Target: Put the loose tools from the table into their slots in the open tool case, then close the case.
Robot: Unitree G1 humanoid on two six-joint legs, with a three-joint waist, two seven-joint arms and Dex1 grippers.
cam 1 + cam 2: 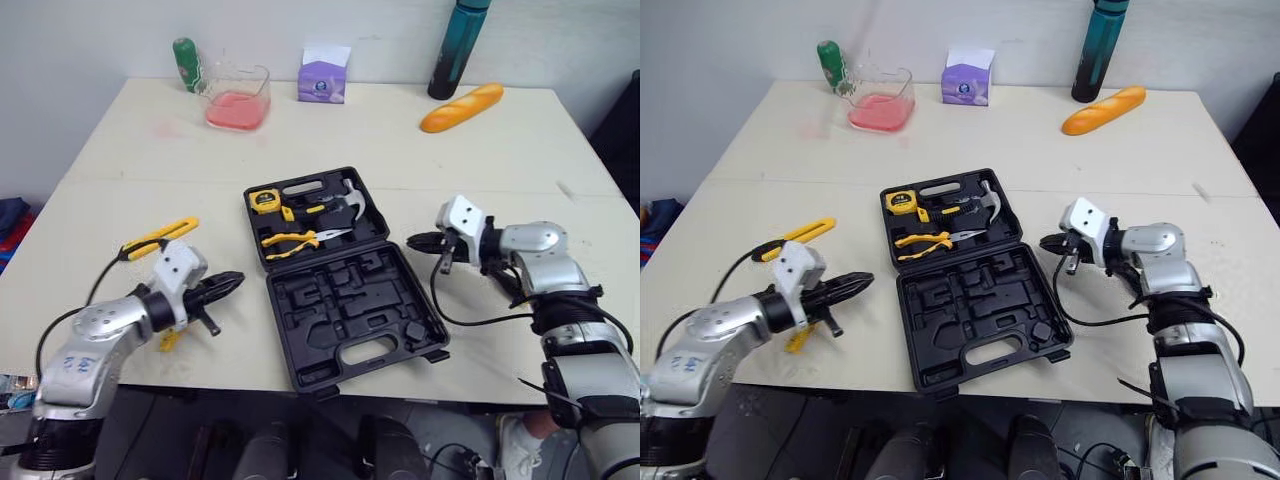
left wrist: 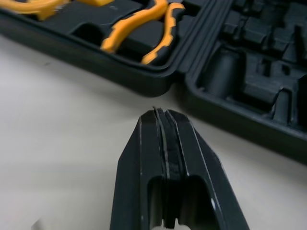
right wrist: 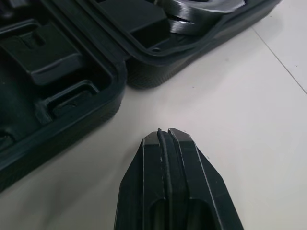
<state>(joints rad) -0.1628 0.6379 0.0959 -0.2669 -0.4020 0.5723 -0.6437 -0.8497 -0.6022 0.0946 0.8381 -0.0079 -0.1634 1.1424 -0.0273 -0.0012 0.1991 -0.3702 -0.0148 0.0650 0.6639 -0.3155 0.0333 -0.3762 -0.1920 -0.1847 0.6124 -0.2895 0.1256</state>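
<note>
The black tool case (image 1: 345,305) lies open mid-table. Its far half holds a yellow tape measure (image 1: 263,200), orange-handled pliers (image 1: 290,241) and a hammer (image 1: 352,200); the near half's moulded slots are bare. A loose yellow-and-black tool (image 1: 160,238) lies on the table left of the case. Another yellow-handled tool (image 1: 170,341) is partly hidden under my left wrist. My left gripper (image 1: 232,283) is shut and empty, pointing at the case's left edge. My right gripper (image 1: 415,241) is shut and empty just off the case's right edge, its fingertips (image 3: 165,132) low over the table.
Along the far edge stand a green bottle (image 1: 187,64), a clear tub with pink contents (image 1: 238,98), a purple tissue box (image 1: 323,78) and a teal bottle (image 1: 458,50). A bread loaf (image 1: 461,107) lies at the far right. The case's front edge is near the table edge.
</note>
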